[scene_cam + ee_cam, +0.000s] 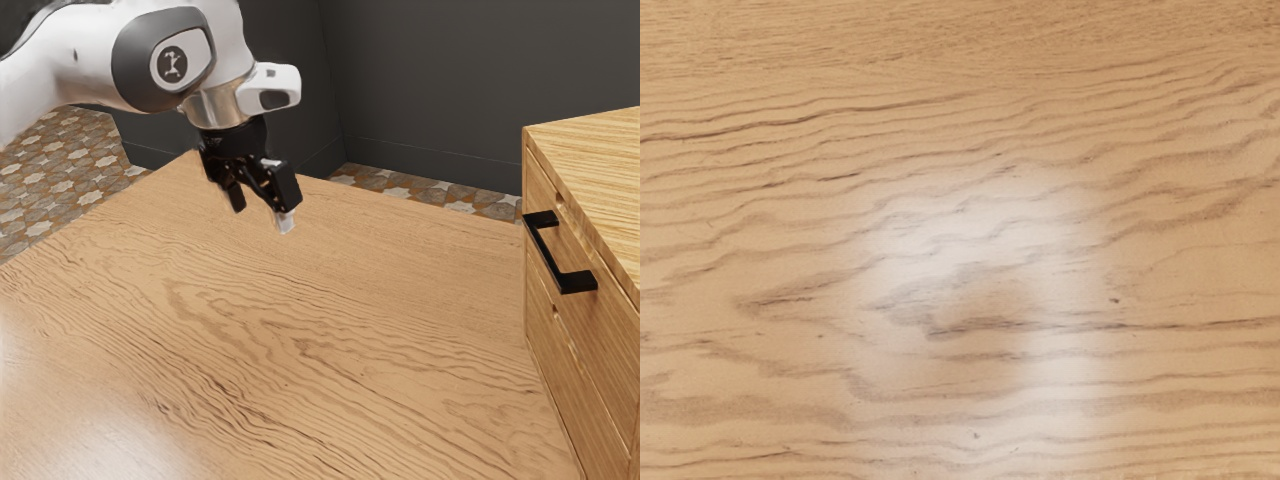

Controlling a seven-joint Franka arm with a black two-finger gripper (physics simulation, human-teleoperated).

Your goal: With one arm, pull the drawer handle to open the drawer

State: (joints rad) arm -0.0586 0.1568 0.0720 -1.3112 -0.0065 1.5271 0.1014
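Barely started imo; gripper (262, 208) hangs above table (300, 340) at exterior view's upper left, fingers spread, nothing btwn them; drawer handle (558, 252) = black bar on drawer (605, 320) front, cabinet (600, 150) at exterior view's right, well apart from gripper; drawer looks closed afaict; reach, grasp, pull all left to do. Wrist view: wood grain of table w/ pale glare patch (980, 300); exterior view adds arm, handle, cabinet.
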